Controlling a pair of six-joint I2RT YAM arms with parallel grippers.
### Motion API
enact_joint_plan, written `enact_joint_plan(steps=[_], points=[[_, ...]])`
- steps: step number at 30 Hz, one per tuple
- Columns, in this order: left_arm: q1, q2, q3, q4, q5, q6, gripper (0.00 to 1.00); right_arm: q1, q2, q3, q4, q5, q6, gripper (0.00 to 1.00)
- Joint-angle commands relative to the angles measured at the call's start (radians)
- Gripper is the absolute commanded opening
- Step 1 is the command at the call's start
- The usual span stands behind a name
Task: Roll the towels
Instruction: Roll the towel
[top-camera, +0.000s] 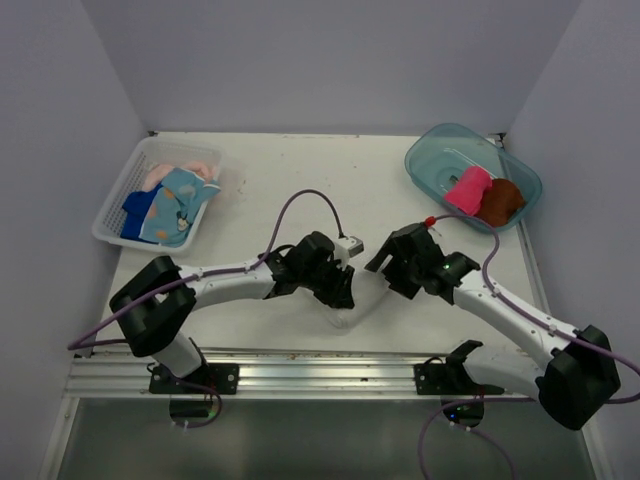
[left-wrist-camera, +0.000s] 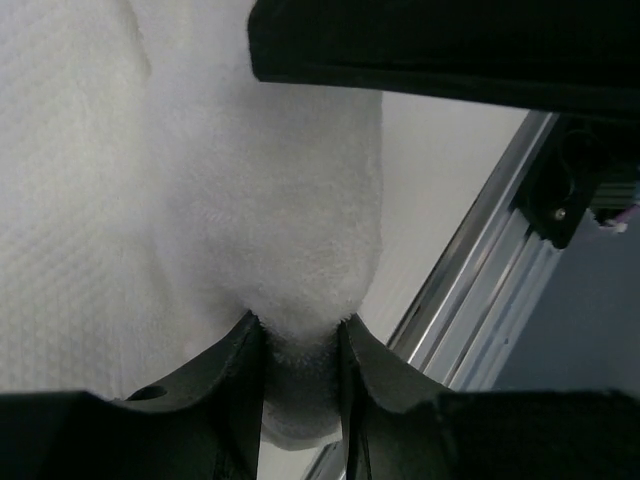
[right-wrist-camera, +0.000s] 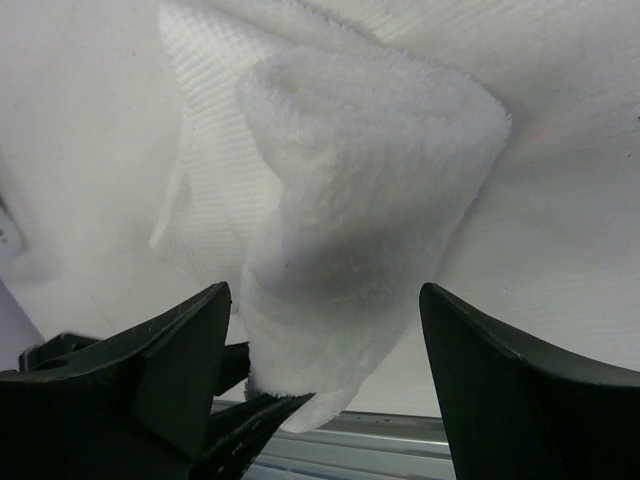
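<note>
My left gripper (left-wrist-camera: 298, 335) is clenched on the white towel (left-wrist-camera: 280, 200): the two fingers (left-wrist-camera: 235, 370) pinch a tuft at the lower end of the roll, and the terry bulges out just above them. My right gripper (right-wrist-camera: 322, 295) is released, its fingers spread wide on either side of the same roll. I see a gap between the cloth and each finger, so it touches nothing. The towel lies on the tabletop (top-camera: 300, 160) between the two grippers, rolled for most of its length, with a flat waffle-textured flap spreading away to one side of the roll. The aluminium rail (left-wrist-camera: 470, 290) runs just in front of the left gripper.

Well beyond the left gripper and off to its left stands the white lattice basket (top-camera: 115, 215), holding the light blue printed towel (top-camera: 180, 205), the royal blue towel (top-camera: 135, 212) and the peach towel (top-camera: 200, 165) in a loose heap. Beyond the right gripper and to its right, the clear teal tub (top-camera: 425, 160) holds the hot pink towel (top-camera: 467, 188) and the brown towel (top-camera: 500, 200) side by side, touching.
</note>
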Motion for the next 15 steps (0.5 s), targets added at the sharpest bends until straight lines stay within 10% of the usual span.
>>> enact_joint_plan(steps=[1,15], points=[[0.041,0.026,-0.053,0.139,0.248,-0.126,0.29,0.002,-0.078,-0.028,-0.03,0.035,-0.026,0.8],[0.141,0.118,-0.084,0.262,0.455,-0.232,0.29,-0.002,-0.091,-0.165,0.175,-0.041,-0.015,0.89]])
